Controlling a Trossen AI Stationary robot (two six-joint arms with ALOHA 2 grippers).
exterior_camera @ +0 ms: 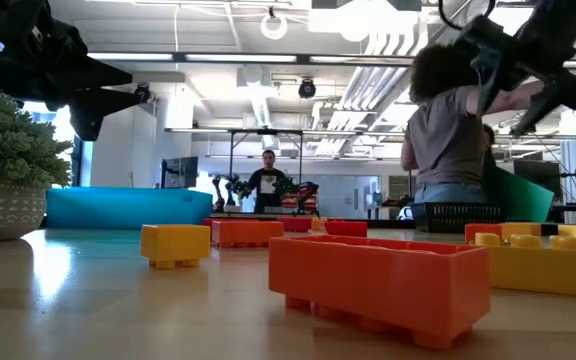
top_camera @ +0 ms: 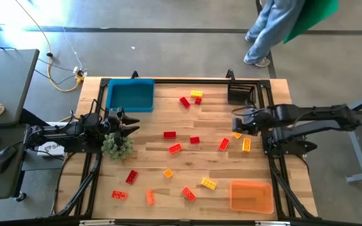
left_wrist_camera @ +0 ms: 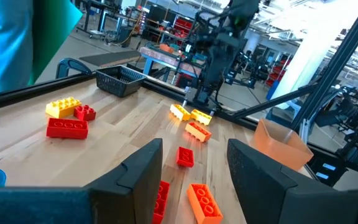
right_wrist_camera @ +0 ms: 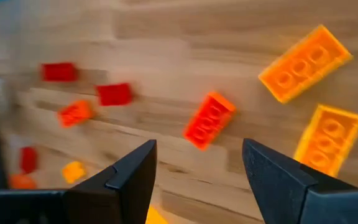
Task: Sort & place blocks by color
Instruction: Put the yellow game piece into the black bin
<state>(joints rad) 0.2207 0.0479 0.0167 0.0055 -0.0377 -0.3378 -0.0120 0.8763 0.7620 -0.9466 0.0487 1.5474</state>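
Small studded blocks in red, orange and yellow lie scattered flat on the wooden table (top_camera: pixel 187 163). My left gripper (top_camera: pixel 131 123) hovers open at the table's left side, above a green plant; its wrist view looks across at a red block (left_wrist_camera: pixel 67 127) and a yellow one (left_wrist_camera: pixel 63 107). My right gripper (top_camera: pixel 236 123) hangs open over the table's right half. Below it lie an orange-red block (right_wrist_camera: pixel 209 120), an orange-yellow block (right_wrist_camera: pixel 305 63) and a yellow block (right_wrist_camera: pixel 329 140). Its fingers touch none of them.
A blue bin (top_camera: pixel 131 95) sits at the far left, a black basket (top_camera: pixel 241 94) at the far right, an orange bin (top_camera: pixel 251 196) at the near right. A potted green plant (top_camera: pixel 117 145) stands under my left gripper. A person (top_camera: pixel 272 28) stands beyond the far edge.
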